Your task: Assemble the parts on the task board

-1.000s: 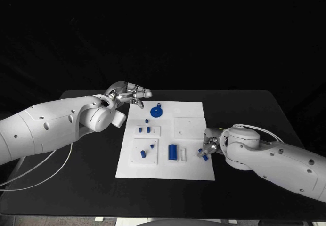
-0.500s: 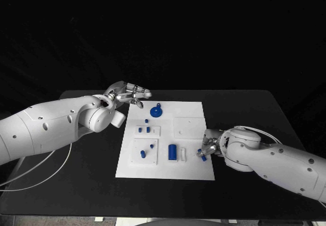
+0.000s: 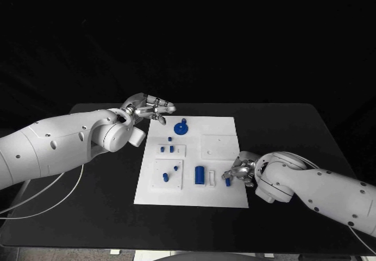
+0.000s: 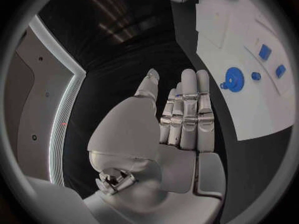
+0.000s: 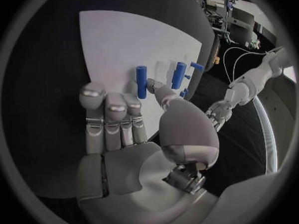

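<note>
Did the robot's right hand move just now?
Yes. The right hand, holding a small blue part, slid toward the robot's left, further over the white task board, closer to the blue cylinder.

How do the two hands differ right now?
The left hand hovers off the task board at its far left corner, fingers straight and holding nothing; the right hand sits at the board's near right edge, pinching a blue peg. In the wrist views, the left hand's fingers lie side by side, while the right thumb touches the peg. Both are silver on white arms.
</note>
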You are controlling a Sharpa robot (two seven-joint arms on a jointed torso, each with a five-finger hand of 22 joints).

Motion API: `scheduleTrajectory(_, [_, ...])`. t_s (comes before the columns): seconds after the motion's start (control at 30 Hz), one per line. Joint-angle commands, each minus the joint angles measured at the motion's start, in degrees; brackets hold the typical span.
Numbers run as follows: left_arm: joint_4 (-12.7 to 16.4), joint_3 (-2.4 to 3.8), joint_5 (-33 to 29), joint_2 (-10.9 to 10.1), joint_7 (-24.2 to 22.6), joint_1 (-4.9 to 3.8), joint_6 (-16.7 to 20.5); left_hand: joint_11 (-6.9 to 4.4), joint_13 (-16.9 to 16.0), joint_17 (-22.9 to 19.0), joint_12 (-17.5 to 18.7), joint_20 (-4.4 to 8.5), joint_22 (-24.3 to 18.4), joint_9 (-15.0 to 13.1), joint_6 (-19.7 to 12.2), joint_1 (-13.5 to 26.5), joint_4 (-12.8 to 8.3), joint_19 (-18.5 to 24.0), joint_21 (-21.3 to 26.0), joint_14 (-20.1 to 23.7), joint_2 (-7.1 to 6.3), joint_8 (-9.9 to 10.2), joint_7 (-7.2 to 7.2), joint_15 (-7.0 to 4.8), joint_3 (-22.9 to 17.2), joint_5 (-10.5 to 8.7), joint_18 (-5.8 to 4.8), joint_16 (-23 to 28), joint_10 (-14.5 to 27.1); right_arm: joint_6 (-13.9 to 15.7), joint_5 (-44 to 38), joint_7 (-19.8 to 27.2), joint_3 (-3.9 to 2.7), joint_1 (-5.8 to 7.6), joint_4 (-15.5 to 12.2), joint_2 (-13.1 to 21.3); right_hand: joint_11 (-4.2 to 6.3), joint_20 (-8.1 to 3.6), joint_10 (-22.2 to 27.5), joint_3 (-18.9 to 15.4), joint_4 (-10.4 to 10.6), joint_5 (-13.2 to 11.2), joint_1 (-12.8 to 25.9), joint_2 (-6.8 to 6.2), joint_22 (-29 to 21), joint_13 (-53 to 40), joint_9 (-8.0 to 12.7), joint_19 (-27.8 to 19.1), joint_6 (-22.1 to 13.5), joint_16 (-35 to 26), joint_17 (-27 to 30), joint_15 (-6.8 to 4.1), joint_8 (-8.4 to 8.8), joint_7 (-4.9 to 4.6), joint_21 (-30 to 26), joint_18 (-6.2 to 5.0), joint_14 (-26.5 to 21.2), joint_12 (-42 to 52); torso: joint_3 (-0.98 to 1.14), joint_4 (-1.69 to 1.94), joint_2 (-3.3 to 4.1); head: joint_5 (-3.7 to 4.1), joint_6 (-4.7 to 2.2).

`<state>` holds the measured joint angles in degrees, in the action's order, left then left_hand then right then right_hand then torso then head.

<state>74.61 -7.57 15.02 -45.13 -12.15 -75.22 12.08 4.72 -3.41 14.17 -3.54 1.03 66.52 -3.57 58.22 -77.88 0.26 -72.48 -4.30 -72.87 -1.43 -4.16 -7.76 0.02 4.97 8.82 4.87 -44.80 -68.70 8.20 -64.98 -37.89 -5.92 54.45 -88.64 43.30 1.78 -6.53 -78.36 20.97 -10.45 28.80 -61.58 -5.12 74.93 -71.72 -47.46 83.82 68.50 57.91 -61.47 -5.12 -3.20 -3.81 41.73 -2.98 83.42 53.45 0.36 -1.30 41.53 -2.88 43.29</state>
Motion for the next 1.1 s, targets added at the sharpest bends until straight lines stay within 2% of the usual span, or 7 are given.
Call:
scheduleTrajectory(0.03, [0.17, 0.04, 0.32, 0.02, -0.15, -0.04, -0.77, 0.11, -0.09, -0.07, 0.12, -0.04, -0.08, -0.06, -0.30, -0.04, 0.06, -0.45, 0.01, -0.24, 0.51, 0.13, 0.00, 0.05, 0.28, 0.18, -0.36, 0.23, -0.13, 3.02, 5.88, 0.77, 0.27, -0.51, -0.27, -0.37, 0.58, -0.17, -0.58, -0.35, 0.09, 0.09, -0.87, 0.52, 3.89, 0.10, 43.56, 3.43, -0.05, -0.29, 0.10, -0.35, -0.42, 0.41, 0.34, -0.80, -0.02, -0.03, -0.03, -0.03, -0.03, -0.02, 0.08])
scheduleTrajectory(0.57, [0.14, 0.04, 0.43, 0.10, 0.00, -0.04, -0.94, 0.10, -0.08, -0.03, 0.13, -0.02, -0.06, -0.06, -0.28, -0.07, 0.07, -0.49, 0.00, -0.27, 0.55, 0.12, 0.01, 0.03, 0.31, 0.18, -0.36, 0.18, -0.15, 4.30, 8.54, 2.01, 0.10, -0.47, -0.16, -2.23, 0.65, -0.27, -0.64, -2.40, 1.06, -0.93, -1.40, 0.79, 3.56, 0.15, 43.55, 3.40, 0.30, -0.29, 0.29, -0.43, -0.42, 0.63, 0.45, -0.75, -0.03, -0.09, -0.06, 0.04, -0.02, 0.00, 0.11])
scheduleTrajectory(1.1, [0.10, 0.04, 0.51, 0.11, 0.17, -0.04, -1.09, 0.10, -0.08, -0.02, 0.13, -0.03, -0.05, -0.06, -0.27, -0.02, 0.12, -0.48, 0.02, -0.23, 0.58, 0.12, 0.01, 0.04, 0.36, 0.16, -0.36, 0.19, -0.14, 1.72, 8.57, 1.82, 0.02, -0.40, 1.12, -3.80, 0.70, -0.29, -0.62, -3.52, 1.23, -2.27, -1.66, 1.26, 3.46, 0.21, 43.52, 3.36, 0.71, -0.33, 0.34, -0.45, -0.45, 0.80, 0.40, -0.70, -0.05, -0.20, -0.03, -0.01, -0.01, -0.19, 0.18])
